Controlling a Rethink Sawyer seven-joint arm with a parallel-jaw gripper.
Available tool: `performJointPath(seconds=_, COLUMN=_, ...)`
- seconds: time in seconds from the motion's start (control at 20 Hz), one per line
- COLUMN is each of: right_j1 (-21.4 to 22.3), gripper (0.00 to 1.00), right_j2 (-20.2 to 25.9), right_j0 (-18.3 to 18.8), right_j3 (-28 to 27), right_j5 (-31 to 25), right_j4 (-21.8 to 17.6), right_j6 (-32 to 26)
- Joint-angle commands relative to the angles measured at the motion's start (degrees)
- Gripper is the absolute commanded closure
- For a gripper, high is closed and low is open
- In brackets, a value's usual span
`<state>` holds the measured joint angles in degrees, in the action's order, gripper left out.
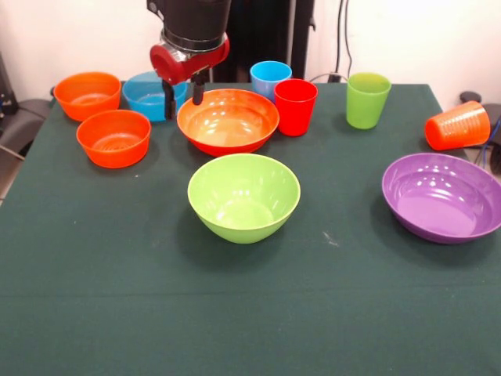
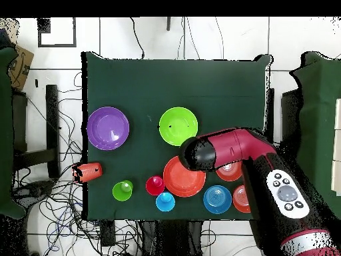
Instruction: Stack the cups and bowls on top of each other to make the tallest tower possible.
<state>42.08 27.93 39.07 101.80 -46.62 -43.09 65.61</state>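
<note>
My gripper (image 1: pixel 183 98) is open and empty. It hangs over the left rim of the large orange-red bowl (image 1: pixel 228 120), next to the small blue bowl (image 1: pixel 149 95). The large lime green bowl (image 1: pixel 243 196) stands alone at the table's middle and the purple bowl (image 1: pixel 442 196) at the right. Two small orange bowls (image 1: pixel 88 94) (image 1: pixel 114 137) sit at the far left. The light blue cup (image 1: pixel 270 78), red cup (image 1: pixel 295 106) and green cup (image 1: pixel 367 99) stand upright. The orange cup (image 1: pixel 457 125) lies on its side. No tower shows; nothing is stacked.
In the overhead view my arm (image 2: pixel 233 150) covers the gripper and part of both small orange bowls (image 2: pixel 230 170). The orange cup (image 2: pixel 88 172) lies at the table's edge. Cables lie on the floor around the green table (image 2: pixel 220 87).
</note>
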Motion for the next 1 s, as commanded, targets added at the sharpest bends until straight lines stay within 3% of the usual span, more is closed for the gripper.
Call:
performJointPath(seconds=0.05, right_j1=-2.33, gripper=0.00, right_j2=-0.95, right_j0=-0.06, right_j3=3.94, right_j5=3.50, right_j4=0.83, right_j6=4.28)
performJointPath(seconds=0.4, right_j1=-2.89, gripper=0.00, right_j2=1.61, right_j0=2.66, right_j3=5.66, right_j5=5.58, right_j4=3.34, right_j6=2.43)
performJointPath(seconds=1.0, right_j1=-7.40, gripper=0.00, right_j2=1.71, right_j0=2.12, right_j3=0.92, right_j5=5.98, right_j4=2.77, right_j6=1.66)
